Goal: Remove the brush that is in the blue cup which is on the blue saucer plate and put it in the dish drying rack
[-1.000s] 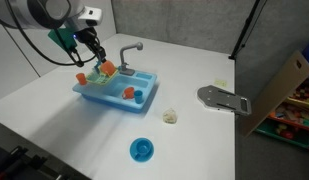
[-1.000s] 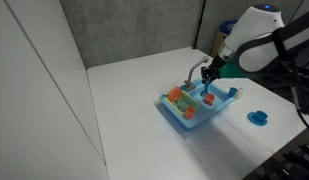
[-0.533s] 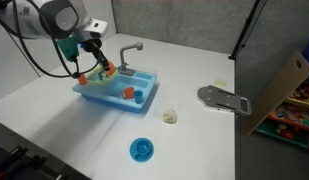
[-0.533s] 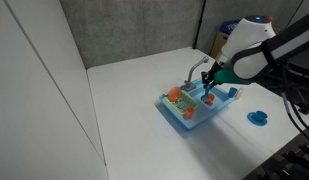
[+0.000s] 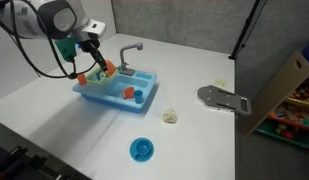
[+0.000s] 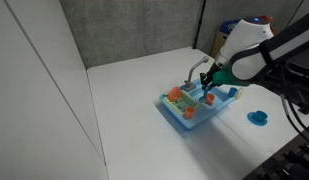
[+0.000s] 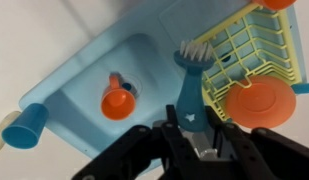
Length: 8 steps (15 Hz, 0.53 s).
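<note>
Jaws are pinched together on the blue handle of the brush point(image 7: 188, 85). The gripper point(image 7: 190, 120) holds it so the white bristles point away from the wrist. In the wrist view the bristle end hangs right at the edge of the dish drying rack point(image 7: 256, 45), the yellow slotted bit, just beside the basin point(image 7: 84, 80). Can't tell if it's actually touching the rack. An orange plate point(image 7: 256, 103) sits against the slots and an orange cup point(image 7: 117, 103) is down in the basin. In both exterior views the gripper hangs low over the light-blue toy sink unit point(image 5: 109, 100), near the grey faucet point(image 5: 132, 48). The blue cup point(image 5: 143, 149) sits on the blue saucer plate point(image 5: 133, 156), out on the white table point(image 5: 54, 125), well apart from the sink.
</note>
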Each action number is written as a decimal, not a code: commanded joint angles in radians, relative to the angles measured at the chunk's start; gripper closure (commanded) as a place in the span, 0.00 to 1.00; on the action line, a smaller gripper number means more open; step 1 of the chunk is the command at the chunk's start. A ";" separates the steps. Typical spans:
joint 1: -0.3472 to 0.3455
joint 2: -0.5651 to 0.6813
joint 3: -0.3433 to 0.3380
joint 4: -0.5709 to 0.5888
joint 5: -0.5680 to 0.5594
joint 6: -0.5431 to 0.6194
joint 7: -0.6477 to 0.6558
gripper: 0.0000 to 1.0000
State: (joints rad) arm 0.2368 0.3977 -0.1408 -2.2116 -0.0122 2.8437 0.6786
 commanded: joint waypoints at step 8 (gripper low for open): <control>0.018 0.010 -0.010 0.016 0.052 -0.009 0.108 0.91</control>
State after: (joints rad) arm 0.2414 0.4028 -0.1453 -2.2116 0.0198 2.8438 0.7353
